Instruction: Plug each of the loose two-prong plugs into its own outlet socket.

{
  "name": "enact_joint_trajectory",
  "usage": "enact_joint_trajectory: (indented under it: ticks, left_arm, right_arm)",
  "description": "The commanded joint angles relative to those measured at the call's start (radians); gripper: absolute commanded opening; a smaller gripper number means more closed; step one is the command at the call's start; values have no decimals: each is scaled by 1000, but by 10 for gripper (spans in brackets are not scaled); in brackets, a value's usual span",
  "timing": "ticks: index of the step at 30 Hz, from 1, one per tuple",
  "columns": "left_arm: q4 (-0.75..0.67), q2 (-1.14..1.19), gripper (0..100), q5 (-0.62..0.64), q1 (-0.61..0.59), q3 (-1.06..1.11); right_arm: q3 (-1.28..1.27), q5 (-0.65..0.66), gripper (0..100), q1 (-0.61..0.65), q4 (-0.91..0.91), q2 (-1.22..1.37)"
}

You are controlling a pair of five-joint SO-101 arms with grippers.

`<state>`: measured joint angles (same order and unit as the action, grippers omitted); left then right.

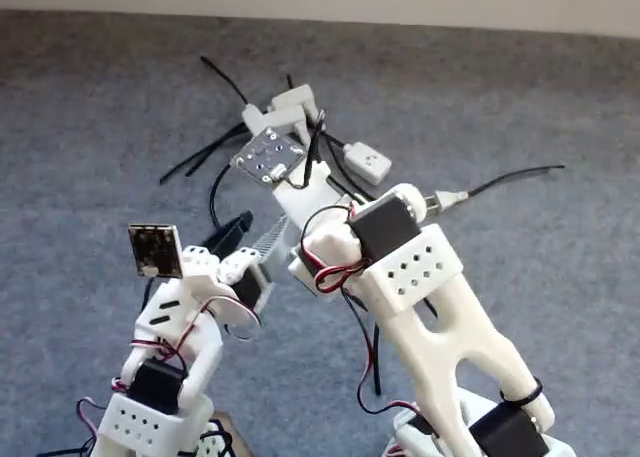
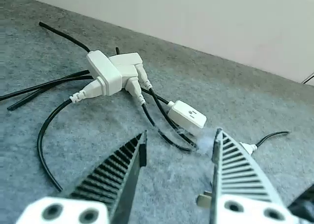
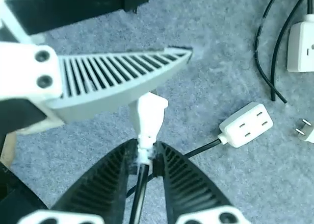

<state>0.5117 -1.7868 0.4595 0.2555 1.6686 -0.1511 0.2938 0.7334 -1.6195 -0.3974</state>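
Note:
My right gripper (image 3: 145, 148) is shut on the neck of a white two-prong plug (image 3: 147, 113), where its black cable begins. The plug's head reaches up against the white finger (image 3: 122, 74) of my left gripper. My left gripper (image 2: 179, 136) stands open above the carpet, and a metal prong (image 2: 203, 200) shows just inside its white finger. A white outlet socket (image 2: 187, 115) lies a little beyond it, also in the right wrist view (image 3: 245, 126) and the high view (image 1: 368, 159). Another loose plug (image 3: 304, 129) lies near that socket.
A white multi-outlet tap (image 2: 105, 72) with several plugs and black cables in it lies farther back on the grey carpet (image 1: 90, 117). The loose plug (image 1: 450, 199) near the socket, on a black cable, lies to the right of the right arm. Loose black cables cross the carpet around the tap.

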Motion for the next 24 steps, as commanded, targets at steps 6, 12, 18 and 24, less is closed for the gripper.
enact_joint_trajectory:
  ticks: [6, 12, 18, 24]
  left_arm:
    - [-57, 10, 232, -6, 53, 27]
    - [-55, 12, 231, -5, 91, 27]
    - [-35, 12, 231, -6, 102, 27]
    - [-34, 12, 231, -6, 102, 27]
  right_arm:
    - [91, -11, 5, 19, -27, -13]
    - [183, -12, 5, 18, -71, -12]
    - [202, -46, 5, 10, -70, -12]
    - [202, -52, 5, -31, -64, -10]
